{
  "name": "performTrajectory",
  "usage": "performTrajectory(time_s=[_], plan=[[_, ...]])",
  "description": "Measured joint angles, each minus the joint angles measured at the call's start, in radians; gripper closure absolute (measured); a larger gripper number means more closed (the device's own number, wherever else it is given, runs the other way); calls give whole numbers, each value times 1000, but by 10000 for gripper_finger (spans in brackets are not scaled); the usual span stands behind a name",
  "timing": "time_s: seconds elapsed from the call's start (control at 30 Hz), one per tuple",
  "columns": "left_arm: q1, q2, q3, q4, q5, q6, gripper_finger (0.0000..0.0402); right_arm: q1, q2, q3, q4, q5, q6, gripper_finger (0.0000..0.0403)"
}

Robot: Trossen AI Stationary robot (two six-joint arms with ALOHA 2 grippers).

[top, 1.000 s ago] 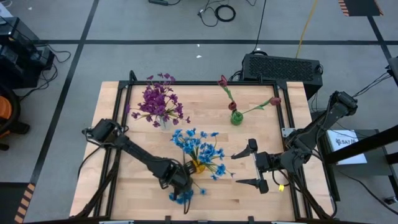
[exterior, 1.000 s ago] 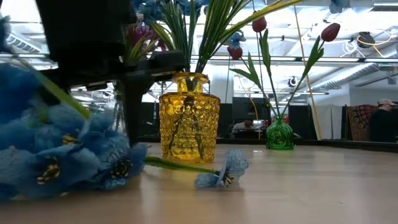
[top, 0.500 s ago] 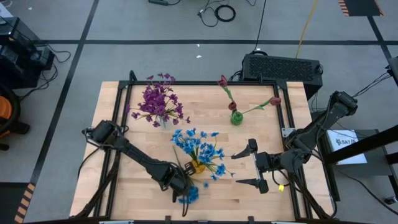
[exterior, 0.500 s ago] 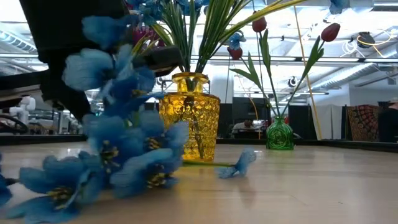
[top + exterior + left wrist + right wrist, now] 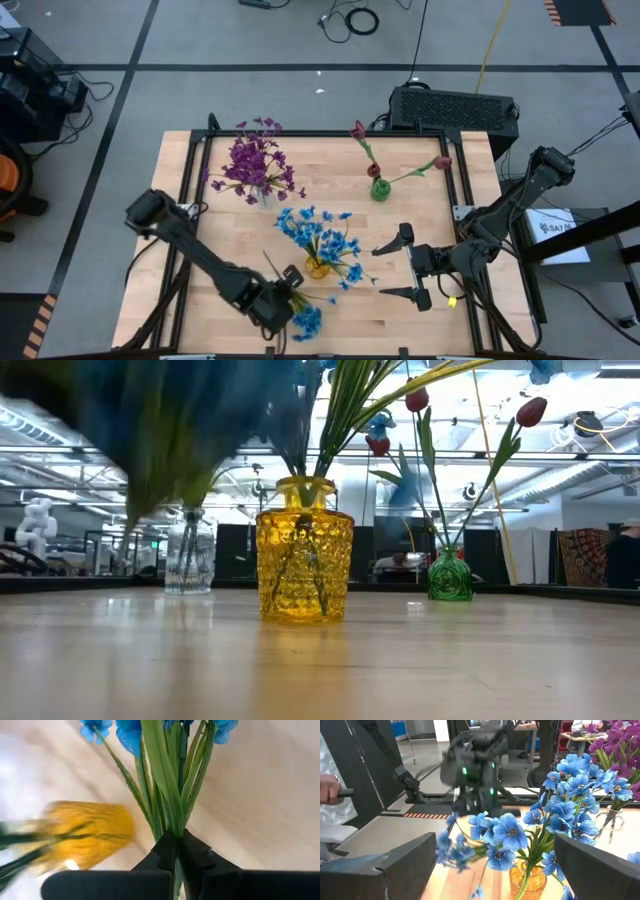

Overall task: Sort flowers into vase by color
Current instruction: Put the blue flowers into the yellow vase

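Your left gripper (image 5: 283, 303) is clamped on the green stems of a blue flower sprig (image 5: 303, 320), held up off the table (image 5: 400, 310) just in front of the yellow vase (image 5: 318, 267); the blossoms hang beyond the fingertips, away from the vase. Your right gripper (image 5: 402, 265) waits to the right of that vase, its fingers spread wide, gripping nothing.
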Motion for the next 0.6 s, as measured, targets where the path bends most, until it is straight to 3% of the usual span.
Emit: performTrajectory(time_s=[0.3, 0.47, 0.6], plan=[[-83, -201, 46, 66, -223, -162, 389, 5, 0, 0, 214, 11, -151, 7], [-95, -286, 46, 241, -226, -161, 389, 38, 19, 0, 288, 111, -239, 7], [-96, -317, 46, 451, -223, -76, 389, 46, 54, 0, 375, 161, -285, 7]])
